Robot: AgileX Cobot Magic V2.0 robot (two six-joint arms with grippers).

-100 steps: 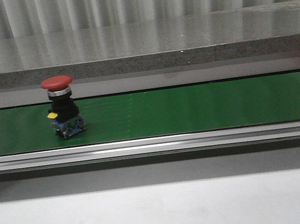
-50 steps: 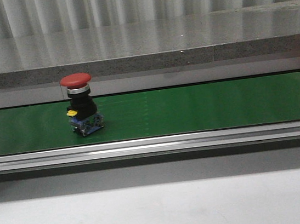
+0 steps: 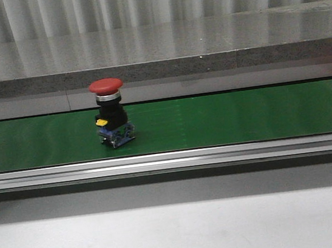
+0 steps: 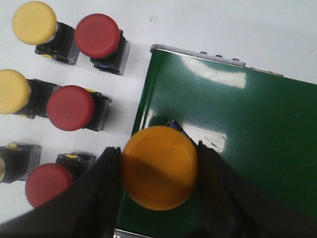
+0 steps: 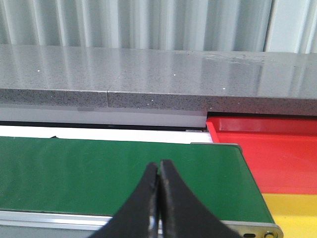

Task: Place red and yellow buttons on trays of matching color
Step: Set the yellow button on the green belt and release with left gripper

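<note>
While gripped, yellow button (image 4: 159, 167) sits between left jaws.

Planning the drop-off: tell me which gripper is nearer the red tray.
Right. The right gripper hangs shut over the green belt's end, beside the red tray. The left gripper grips a yellow button; no tray shows there.

A green conveyor belt (image 3: 226, 119) fronts a grey ledge (image 3: 204, 39).
</note>
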